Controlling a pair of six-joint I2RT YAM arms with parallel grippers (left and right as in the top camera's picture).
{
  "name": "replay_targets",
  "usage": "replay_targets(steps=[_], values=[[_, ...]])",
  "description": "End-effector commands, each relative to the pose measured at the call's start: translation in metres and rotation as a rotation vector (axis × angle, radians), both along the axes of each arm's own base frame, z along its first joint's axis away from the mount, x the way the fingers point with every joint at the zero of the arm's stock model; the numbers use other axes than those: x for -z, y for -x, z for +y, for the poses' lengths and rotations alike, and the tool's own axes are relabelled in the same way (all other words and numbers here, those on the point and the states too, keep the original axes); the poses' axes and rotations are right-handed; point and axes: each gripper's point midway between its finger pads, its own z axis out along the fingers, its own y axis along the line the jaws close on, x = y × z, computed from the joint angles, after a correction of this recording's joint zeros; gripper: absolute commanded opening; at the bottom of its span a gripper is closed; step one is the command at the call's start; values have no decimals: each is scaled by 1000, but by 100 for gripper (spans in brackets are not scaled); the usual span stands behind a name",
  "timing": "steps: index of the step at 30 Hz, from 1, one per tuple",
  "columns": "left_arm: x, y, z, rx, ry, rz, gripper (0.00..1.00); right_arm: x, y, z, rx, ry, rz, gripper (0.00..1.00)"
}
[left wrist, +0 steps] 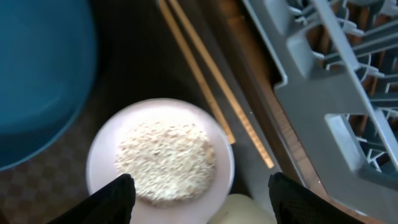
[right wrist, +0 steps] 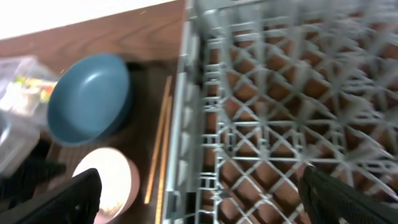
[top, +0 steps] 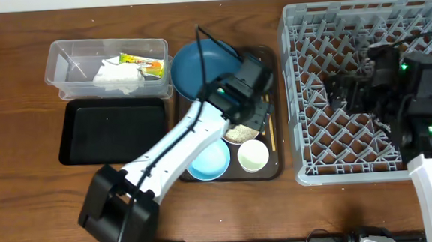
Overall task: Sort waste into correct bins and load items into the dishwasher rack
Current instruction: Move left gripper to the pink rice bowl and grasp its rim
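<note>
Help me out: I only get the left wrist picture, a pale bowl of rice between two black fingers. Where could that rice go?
Observer: A flat black tray lies on the table to the left of your rice bowl. It looks empty.
Operator: Is any rubbish sorted already?
Observer: Behind that tray, a clear tub holds crumpled tissue and a snack wrapper.
Operator: What is the other arm doing?
Observer: The right gripper hangs open over the grey rack, holding nothing.
</note>
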Motion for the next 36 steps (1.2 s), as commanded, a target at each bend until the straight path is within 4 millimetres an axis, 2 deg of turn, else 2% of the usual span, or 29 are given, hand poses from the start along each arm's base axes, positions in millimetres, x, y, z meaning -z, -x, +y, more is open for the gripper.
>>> replay_targets(steps=[1,4,9,13,20,32,36], values=[[16,-9,-9,-20,-43,-28,72,-4,-1,-20,92,-27,8,99],[29,-9,-22,-3,-40,-34,72,-1,3,-28,118,-30,29,99],[56,-16,-25,-95,-65,-24,67,6,9,-28,122,-34,67,99],[69,-13,-29,-101,-76,-5,56,8,11,-28,122,-35,77,99],[73,-11,-29,-131,-73,12,34,11,14,-27,122,-37,96,99],[85,-6,-22,-174,-112,10,25,11,15,-27,122,-38,100,99],[99,-5,-21,-176,-127,25,25,13,16,-27,122,-39,107,99]])
